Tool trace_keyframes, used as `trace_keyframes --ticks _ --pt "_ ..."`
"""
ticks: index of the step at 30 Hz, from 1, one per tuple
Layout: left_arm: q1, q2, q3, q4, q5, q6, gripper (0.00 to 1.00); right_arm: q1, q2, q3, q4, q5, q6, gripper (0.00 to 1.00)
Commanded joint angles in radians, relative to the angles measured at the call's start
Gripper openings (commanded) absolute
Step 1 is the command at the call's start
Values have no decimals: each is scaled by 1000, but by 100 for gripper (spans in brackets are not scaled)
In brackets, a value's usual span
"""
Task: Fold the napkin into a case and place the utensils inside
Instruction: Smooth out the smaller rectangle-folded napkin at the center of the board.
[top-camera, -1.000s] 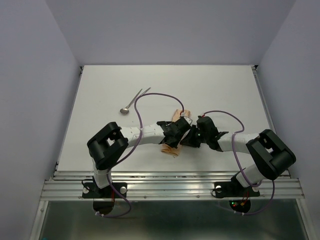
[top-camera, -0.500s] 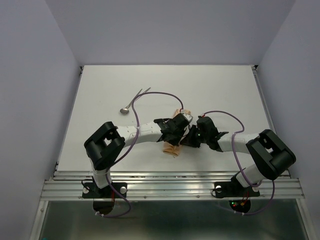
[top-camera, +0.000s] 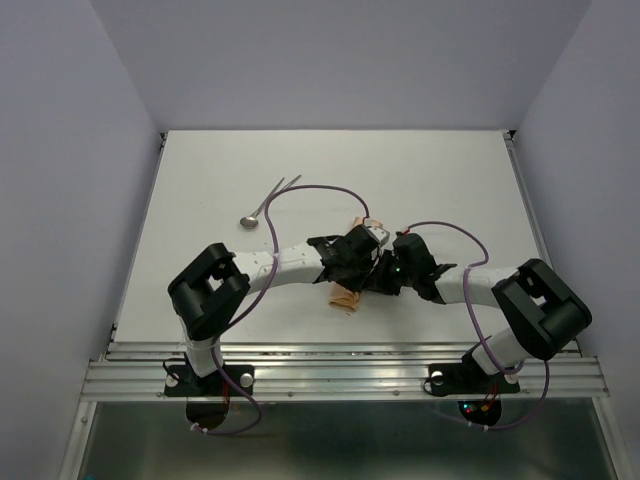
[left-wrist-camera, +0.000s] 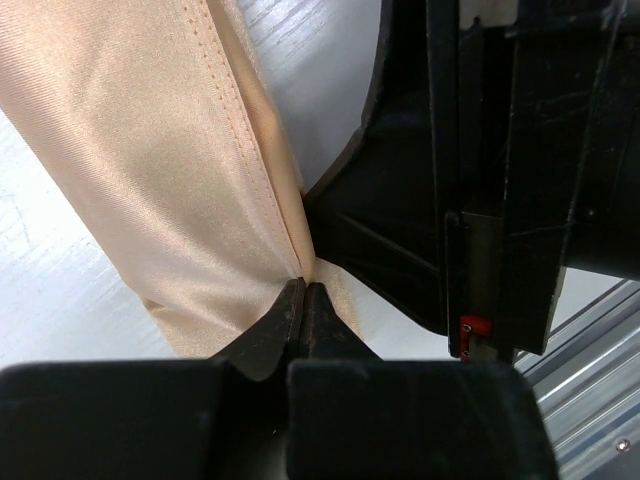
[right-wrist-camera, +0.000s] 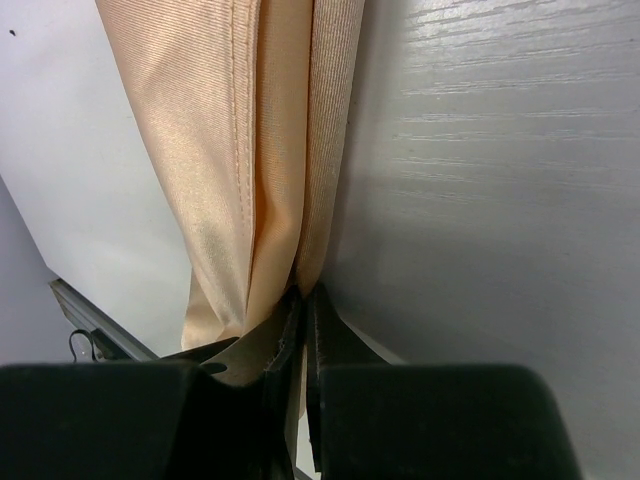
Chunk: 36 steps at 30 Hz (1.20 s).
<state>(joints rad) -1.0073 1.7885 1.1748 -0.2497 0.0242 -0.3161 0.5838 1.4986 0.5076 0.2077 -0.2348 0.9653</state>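
Observation:
The peach-orange napkin (top-camera: 345, 298) lies folded into a narrow strip near the table's front middle, mostly hidden under both wrists in the top view. My left gripper (left-wrist-camera: 304, 292) is shut on a hemmed edge of the napkin (left-wrist-camera: 150, 170). My right gripper (right-wrist-camera: 305, 297) is shut on a fold of the napkin (right-wrist-camera: 210, 170), with cloth running between its jaws. Both grippers meet over the strip, the left gripper (top-camera: 362, 262) just beside the right gripper (top-camera: 378, 277). The utensils, a spoon (top-camera: 256, 212) and a second thin silver piece (top-camera: 287, 184), lie at the far left, apart from the cloth.
A purple cable (top-camera: 320, 190) loops over the table behind the left arm. The right arm's dark body (left-wrist-camera: 480, 180) stands close against the cloth in the left wrist view. The table's metal front rail (top-camera: 340, 352) runs just below the napkin.
The left wrist has swung right over the napkin toward the right gripper. Less of the cloth shows from above now. The right arm has barely moved.

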Motion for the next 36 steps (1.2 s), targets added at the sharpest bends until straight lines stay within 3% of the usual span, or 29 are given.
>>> trace_keyframes --ticks 1,8,11,15,18,36 --pt "-1 -20 3 32 33 -6 0 11 2 -7 1 25 1 6" --pt "-1 15 5 29 -10 -23 0 21 -18 -15 -17 40 9 7" --pt "4 17 -6 38 -7 -26 0 21 -67 -34 -56 80 21 17" --pt "10 17 -15 50 5 -28 0 21 -142 -70 -73 124 52 43" --pt "13 15 -20 56 13 -26 0 21 -181 -90 -73 132 85 54" --pt "24 2 -33 87 48 -28 0 11 -212 -100 -44 226 245 57"
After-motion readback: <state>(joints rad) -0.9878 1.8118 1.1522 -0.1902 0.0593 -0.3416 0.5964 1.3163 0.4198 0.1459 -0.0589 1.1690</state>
